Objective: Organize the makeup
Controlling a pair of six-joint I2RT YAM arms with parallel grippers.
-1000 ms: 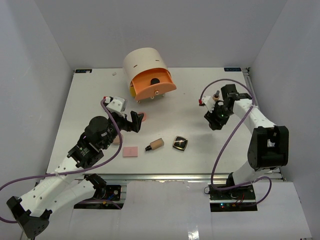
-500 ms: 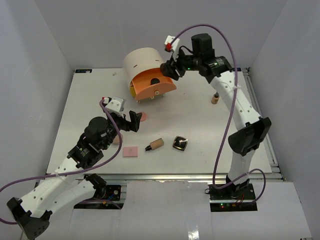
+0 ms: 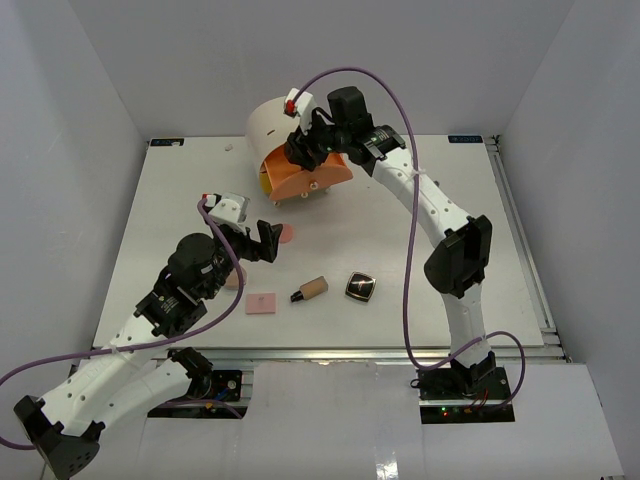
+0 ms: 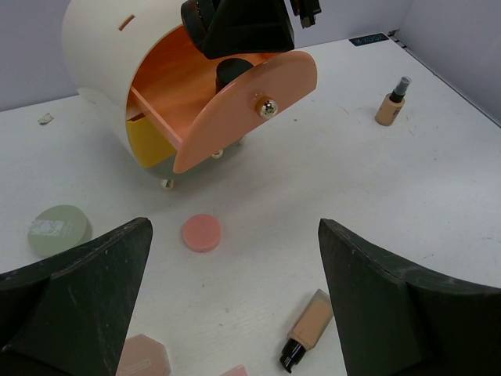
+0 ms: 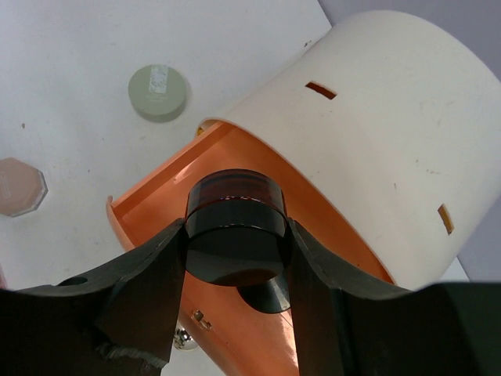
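White tabletop walled by pale grey panels holds scattered makeup. At the back, a small black round jar sits clamped between the fingers of the right gripper, which is about half open around it. The jar hangs just over the pulled-out orange drawer of a cream cylinder. A dark round shape lies in the drawer beneath the jar; what it is I cannot tell.

In front of the drawer a pink round compact lies flat on the table. Nearer the arms lie a tan bottle on its side with its black cap to the left, a black square compact to its right and a pink rectangular compact to its left. A pink octagonal compact lies near the left finger. A second tan bottle stands upright far to the right. A green round disc lies left of the cylinder.

The left gripper hovers with its jaws spread wide and nothing between them, near the pink round compact.
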